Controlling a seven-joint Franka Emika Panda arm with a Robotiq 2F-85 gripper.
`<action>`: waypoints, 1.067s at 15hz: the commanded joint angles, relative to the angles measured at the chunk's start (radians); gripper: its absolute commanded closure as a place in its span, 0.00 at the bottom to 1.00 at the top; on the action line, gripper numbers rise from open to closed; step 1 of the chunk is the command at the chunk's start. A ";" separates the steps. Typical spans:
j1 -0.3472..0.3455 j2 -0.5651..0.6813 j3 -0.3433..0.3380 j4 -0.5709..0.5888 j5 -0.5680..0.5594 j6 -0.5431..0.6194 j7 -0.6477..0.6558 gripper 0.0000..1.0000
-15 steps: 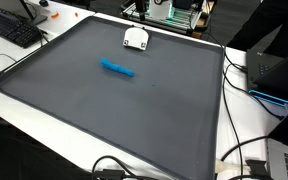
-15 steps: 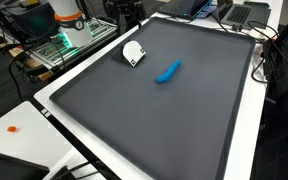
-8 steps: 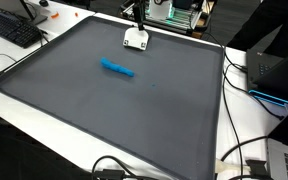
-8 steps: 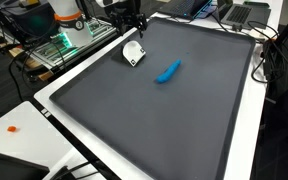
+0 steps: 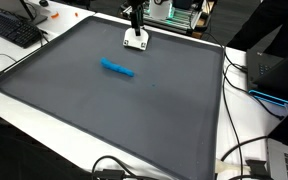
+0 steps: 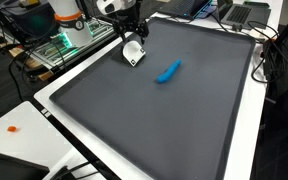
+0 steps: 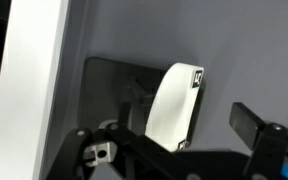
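A small white curved object lies near the far edge of the dark grey mat, shown in both exterior views (image 5: pixel 136 42) (image 6: pixel 133 55) and in the wrist view (image 7: pixel 174 102). My gripper (image 5: pixel 136 20) (image 6: pixel 133 32) hangs just above it, open, with its fingers on either side of the object in the wrist view (image 7: pixel 174 140); I cannot tell if they touch it. A blue elongated object (image 5: pixel 117 68) (image 6: pixel 168 71) lies on the mat (image 5: pixel 134 110) nearer its middle, apart from the gripper.
A black keyboard (image 5: pixel 14 30) lies beyond one mat edge, and a laptop (image 5: pixel 274 70) with cables beyond another. Equipment with green lights (image 5: pixel 179 12) (image 6: pixel 69 38) stands at the foot of the robot base. A small orange item (image 6: pixel 12 128) lies on the white table.
My gripper has lowered until it is right over the white object. The white and blue objects have not moved.
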 commanded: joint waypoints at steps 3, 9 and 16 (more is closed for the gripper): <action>0.004 0.055 -0.015 0.001 -0.100 0.087 0.106 0.00; 0.015 0.070 -0.033 0.003 -0.128 0.112 0.156 0.00; 0.024 0.067 -0.043 0.006 -0.080 0.108 0.148 0.06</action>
